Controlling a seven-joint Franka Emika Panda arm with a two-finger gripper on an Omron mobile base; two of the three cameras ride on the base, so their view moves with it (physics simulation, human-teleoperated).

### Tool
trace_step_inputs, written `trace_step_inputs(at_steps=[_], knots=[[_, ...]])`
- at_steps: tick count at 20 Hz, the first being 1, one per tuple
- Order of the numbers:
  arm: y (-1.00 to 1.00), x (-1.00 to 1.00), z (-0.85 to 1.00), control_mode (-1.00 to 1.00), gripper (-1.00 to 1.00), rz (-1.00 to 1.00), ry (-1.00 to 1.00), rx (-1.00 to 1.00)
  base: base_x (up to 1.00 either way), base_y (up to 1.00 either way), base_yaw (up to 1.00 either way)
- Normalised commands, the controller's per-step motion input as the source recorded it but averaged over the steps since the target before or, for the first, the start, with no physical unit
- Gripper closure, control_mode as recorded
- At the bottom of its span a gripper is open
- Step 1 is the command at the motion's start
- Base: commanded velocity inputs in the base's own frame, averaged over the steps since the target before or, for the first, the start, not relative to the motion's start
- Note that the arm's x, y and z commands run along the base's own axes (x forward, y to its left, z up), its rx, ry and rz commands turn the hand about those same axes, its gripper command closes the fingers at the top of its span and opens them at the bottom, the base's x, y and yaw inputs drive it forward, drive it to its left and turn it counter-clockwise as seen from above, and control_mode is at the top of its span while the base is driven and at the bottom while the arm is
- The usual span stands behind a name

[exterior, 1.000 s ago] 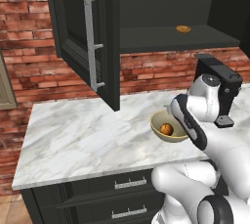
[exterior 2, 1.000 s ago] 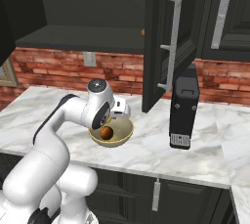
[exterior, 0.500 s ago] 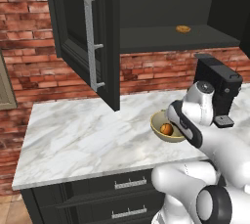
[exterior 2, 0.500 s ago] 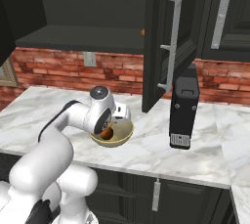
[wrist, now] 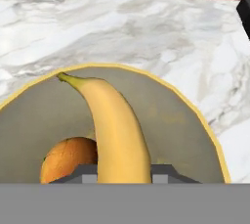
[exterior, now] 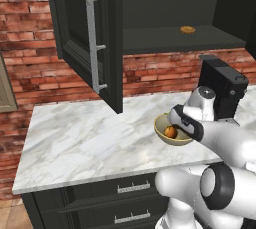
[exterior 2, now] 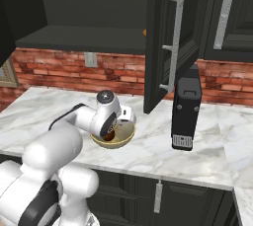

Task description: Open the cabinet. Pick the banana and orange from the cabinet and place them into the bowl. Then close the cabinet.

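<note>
Arm bent low over bowl (exterior: 161,131), jaws clamped on banana (wrist: 114,130), orange (wrist: 66,160) beneath

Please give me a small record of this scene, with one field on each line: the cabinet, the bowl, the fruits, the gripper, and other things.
cabinet: doors open
bowl: on the marble counter, below the cabinet
orange: lying inside the bowl
banana: over the bowl, beside the orange, held at its near end
gripper: shut on the banana
shelf: a flat orange-brown lump lies on it
black appliance: upright on the counter, right of the bowl
</note>
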Motion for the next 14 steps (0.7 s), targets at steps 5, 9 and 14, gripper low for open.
trace_step_inputs(at_steps=[5, 9, 14], knots=[[-0.18, 0.13, -0.20, -1.00, -1.00, 0.03, 0.00, 0.00, 0.00, 0.00, 0.00], [0.00, 0.00, 0.00, -1.00, -1.00, 0.00, 0.00, 0.00, 0.00, 0.00, 0.00], [0.00, 0.00, 0.00, -1.00, -1.00, 0.00, 0.00, 0.00, 0.00, 0.00, 0.00]])
